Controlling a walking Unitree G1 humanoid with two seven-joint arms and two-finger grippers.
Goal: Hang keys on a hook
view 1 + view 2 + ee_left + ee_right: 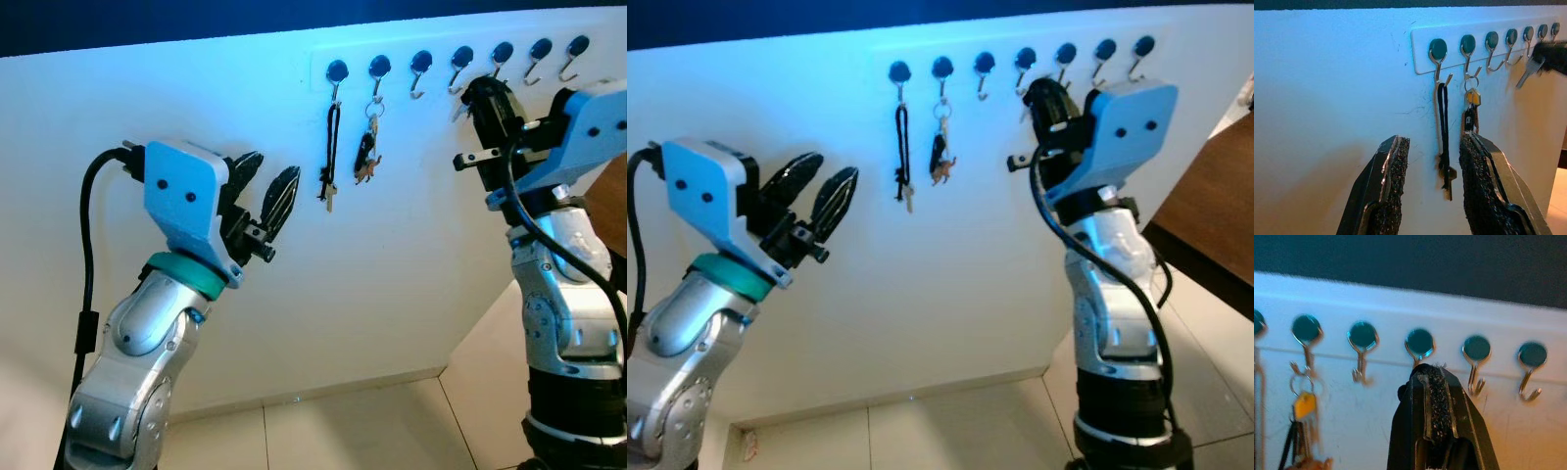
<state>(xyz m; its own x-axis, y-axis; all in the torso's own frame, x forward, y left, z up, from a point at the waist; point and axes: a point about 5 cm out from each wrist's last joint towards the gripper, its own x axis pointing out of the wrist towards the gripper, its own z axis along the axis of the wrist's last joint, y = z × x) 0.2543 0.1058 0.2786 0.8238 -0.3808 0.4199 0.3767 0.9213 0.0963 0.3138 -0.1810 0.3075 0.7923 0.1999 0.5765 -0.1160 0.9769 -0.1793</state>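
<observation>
From the head camera, I saw a white hook rail (446,61) on the white wall (147,108), carrying seven hooks. A key on a black cord (331,147) hung from the rail's first hook on the left, and a key bunch (368,147) hung from the second. My left pincer (266,196) was below and left of the rail, well apart from it, fingers spread and holding nothing. My right pincer (480,103) was raised against the rail at its fourth hook (460,64).

From the left wrist camera, I saw the corded key between my two parted fingers (1388,191), and a silver key (1528,71) slanting down from the right pincer's tip below the rail.

From the right wrist camera, the pincer's fingers were pressed together just under the fourth hook; the key itself was hidden.
</observation>
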